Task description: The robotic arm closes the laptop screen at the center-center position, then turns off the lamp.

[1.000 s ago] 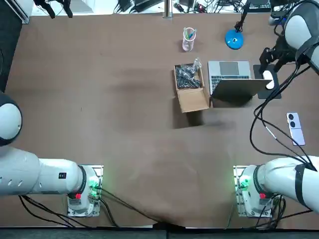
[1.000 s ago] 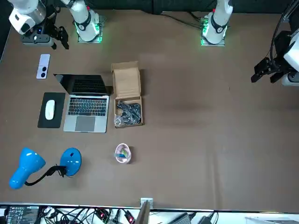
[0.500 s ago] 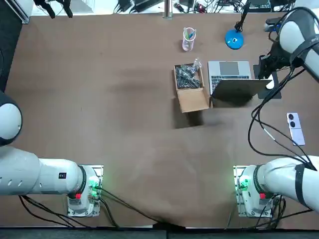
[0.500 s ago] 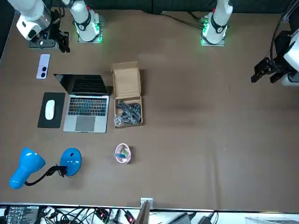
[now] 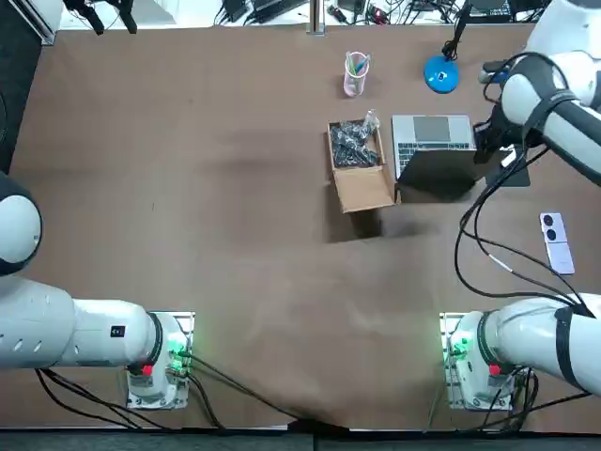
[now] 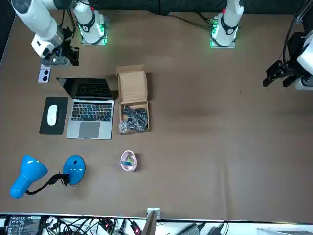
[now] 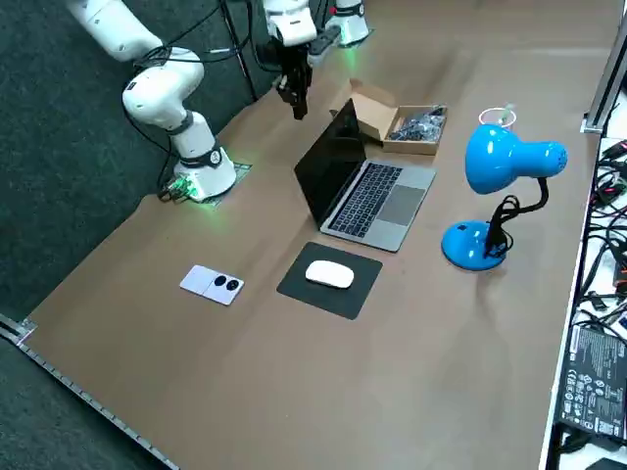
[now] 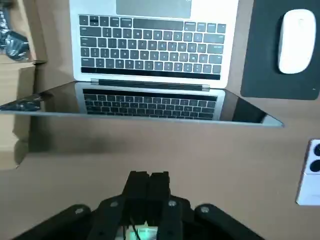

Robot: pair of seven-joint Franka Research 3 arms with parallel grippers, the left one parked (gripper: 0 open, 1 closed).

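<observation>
Right gripper (image 7: 297, 106): I have it hanging over the table (image 6: 205, 122) on my side of the laptop, behind the back of the screen and clear of it.
Fingers (image 8: 139, 182): pressed together in the wrist view, nothing between them.
Laptop (image 6: 90, 113): open, on the right half of the table towards the far edge, keyboard facing away from the arm bases.
Screen (image 7: 328, 162): raised and leaning back a little towards the gripper; not folded down.
Lamp (image 7: 495, 162): blue, standing beyond the laptop near the far edge, head turned out to the right; I cannot tell whether it is lit.
Cardboard box (image 6: 133, 81): just beside the laptop's left side, flap open, dark small parts inside.
Mouse (image 6: 51, 115): white, lying on a black pad (image 6: 59, 126) at the laptop's right side.
Phone (image 7: 213, 284): white, flat on the table, right of the laptop and nearer my bases.
Cup (image 6: 128, 160): small, near the far edge, left of the lamp.
</observation>
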